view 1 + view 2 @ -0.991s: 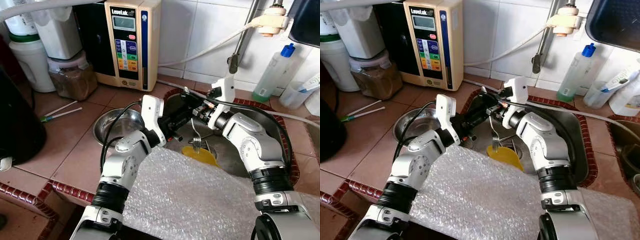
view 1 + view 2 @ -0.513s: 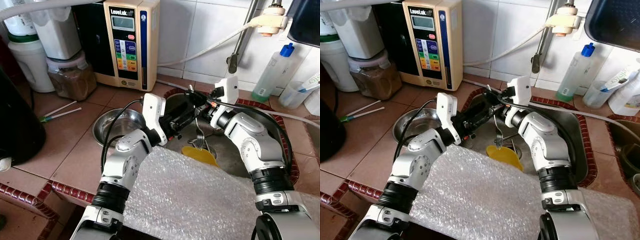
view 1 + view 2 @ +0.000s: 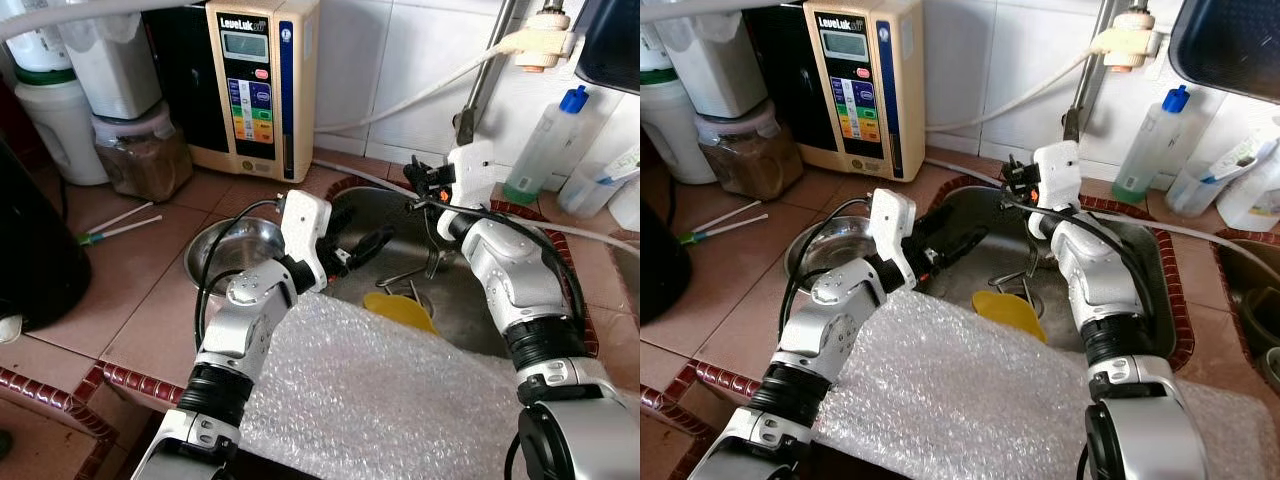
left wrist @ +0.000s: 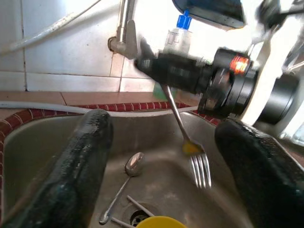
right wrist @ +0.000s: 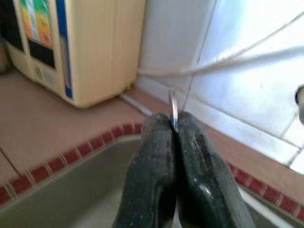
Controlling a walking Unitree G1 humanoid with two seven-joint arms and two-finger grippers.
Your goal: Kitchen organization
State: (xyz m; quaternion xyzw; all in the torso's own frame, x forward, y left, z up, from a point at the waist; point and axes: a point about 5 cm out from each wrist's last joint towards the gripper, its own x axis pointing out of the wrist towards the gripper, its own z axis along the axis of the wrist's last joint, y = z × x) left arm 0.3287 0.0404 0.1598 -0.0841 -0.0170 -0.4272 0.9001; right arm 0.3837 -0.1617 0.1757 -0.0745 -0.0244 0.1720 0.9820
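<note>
Bubble wrap (image 3: pixel 400 400): a clear sheet lying over the near edge of the counter, between the two arms, its far edge overhanging the sink.
Yellow dish (image 3: pixel 400 308): in the sink bottom, just beyond the bubble wrap, partly covered by it.
Steel bowl (image 3: pixel 235 243): on the tiled counter at the sink's left edge, beside the left arm.
Left gripper (image 4: pixel 156 156): over the left part of the sink, its two black fingers (image 4: pixel 83 156) spread wide apart with nothing between them.
Spoon (image 4: pixel 126 178): lying on the sink floor near the drain.
Sink (image 3: pixel 480 300): steel basin with a red-tiled rim.
Fork (image 4: pixel 187 142): hanging tines down above the sink floor, handle up in the right gripper.
Right gripper (image 5: pixel 173 128): above the far part of the sink, fingers pressed together on the fork's handle tip.
Water machine (image 3: pixel 262 80): cream unit at the counter's far edge against the wall.
Bottle (image 3: pixel 545 145): blue-capped, at the far right corner behind the sink.
</note>
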